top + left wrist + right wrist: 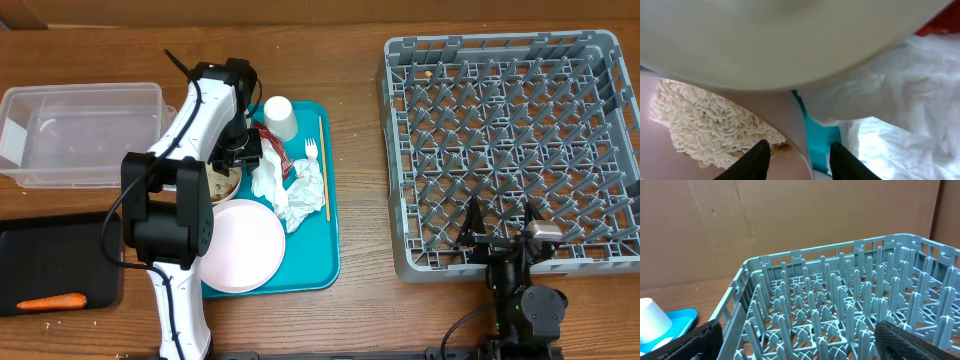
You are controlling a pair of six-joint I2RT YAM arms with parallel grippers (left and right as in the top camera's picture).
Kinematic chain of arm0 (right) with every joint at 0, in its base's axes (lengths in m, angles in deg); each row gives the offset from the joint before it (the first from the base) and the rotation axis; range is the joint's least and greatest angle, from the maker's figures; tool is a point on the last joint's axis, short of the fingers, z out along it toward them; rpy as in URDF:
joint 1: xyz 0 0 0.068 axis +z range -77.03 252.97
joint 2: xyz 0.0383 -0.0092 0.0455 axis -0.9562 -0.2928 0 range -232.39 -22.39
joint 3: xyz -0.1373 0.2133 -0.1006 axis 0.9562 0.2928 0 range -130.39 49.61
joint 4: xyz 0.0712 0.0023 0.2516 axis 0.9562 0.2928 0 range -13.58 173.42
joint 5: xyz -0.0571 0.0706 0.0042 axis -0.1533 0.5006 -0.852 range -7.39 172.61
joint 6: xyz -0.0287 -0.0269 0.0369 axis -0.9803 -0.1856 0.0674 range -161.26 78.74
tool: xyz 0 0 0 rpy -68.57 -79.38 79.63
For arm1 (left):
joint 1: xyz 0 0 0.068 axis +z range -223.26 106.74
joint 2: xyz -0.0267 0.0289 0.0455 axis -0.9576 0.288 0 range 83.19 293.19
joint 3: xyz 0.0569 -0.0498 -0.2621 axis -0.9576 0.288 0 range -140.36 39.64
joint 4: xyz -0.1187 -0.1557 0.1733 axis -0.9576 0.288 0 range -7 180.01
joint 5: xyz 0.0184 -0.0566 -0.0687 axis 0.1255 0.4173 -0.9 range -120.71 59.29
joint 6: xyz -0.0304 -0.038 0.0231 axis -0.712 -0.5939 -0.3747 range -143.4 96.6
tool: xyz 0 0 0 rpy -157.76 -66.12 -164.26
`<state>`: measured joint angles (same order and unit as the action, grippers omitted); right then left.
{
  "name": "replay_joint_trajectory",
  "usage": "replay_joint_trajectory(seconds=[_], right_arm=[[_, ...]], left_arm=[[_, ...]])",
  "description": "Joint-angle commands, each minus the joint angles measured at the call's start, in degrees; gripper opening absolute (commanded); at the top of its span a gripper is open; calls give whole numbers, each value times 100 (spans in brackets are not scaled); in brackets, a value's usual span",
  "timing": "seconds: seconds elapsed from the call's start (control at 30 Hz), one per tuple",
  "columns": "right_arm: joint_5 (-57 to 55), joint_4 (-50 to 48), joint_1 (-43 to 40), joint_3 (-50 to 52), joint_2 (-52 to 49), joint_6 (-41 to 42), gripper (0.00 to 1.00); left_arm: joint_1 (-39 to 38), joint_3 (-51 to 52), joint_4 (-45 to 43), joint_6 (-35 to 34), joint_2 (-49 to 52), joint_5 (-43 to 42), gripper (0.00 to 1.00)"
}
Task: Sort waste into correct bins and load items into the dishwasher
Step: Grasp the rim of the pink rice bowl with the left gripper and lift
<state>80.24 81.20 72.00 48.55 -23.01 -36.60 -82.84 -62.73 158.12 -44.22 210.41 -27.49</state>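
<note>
Left wrist view, lower centre: left gripper [800, 162] half-open, jaws straddling the rice-holding bowl [782, 112] rim without pinching; close squarely, lift level; right gripper [800, 347] gapes wide, empty.

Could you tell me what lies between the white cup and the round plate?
Overhead view: a red wrapper and crumpled white napkins lie between the white cup and the round plate.
</note>
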Motion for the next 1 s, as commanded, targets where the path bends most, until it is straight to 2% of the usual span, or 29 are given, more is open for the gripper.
replay_joint_trajectory(seconds=[0.0,0.07,0.2,0.27,0.5,0.63,0.73,0.8,0.97], right_arm=[[-55,-20,37,61,46,-15,100],[-55,-20,37,61,46,-15,100],[-55,-20,37,61,46,-15,100],[-55,-20,37,61,46,-15,100],[-55,-20,37,61,46,-15,100],[-55,-20,37,61,46,-15,100],[-55,-20,37,61,46,-15,100],[-55,-20,37,61,46,-15,100],[-55,-20,37,61,46,-15,100]], left_arm=[[-103,-87,-9,-17,57,-72,39],[-105,-87,-7,-17,57,-72,35],[-105,-87,-17,-15,61,-70,35],[-105,-87,4,-15,61,-70,23],[-105,-87,70,-15,61,-68,22],[-105,-87,70,-15,61,-70,12],[-105,-87,70,-15,61,-68,9],[-105,-87,70,-15,61,-68,4],[-105,-87,68,-17,61,-70,4]])
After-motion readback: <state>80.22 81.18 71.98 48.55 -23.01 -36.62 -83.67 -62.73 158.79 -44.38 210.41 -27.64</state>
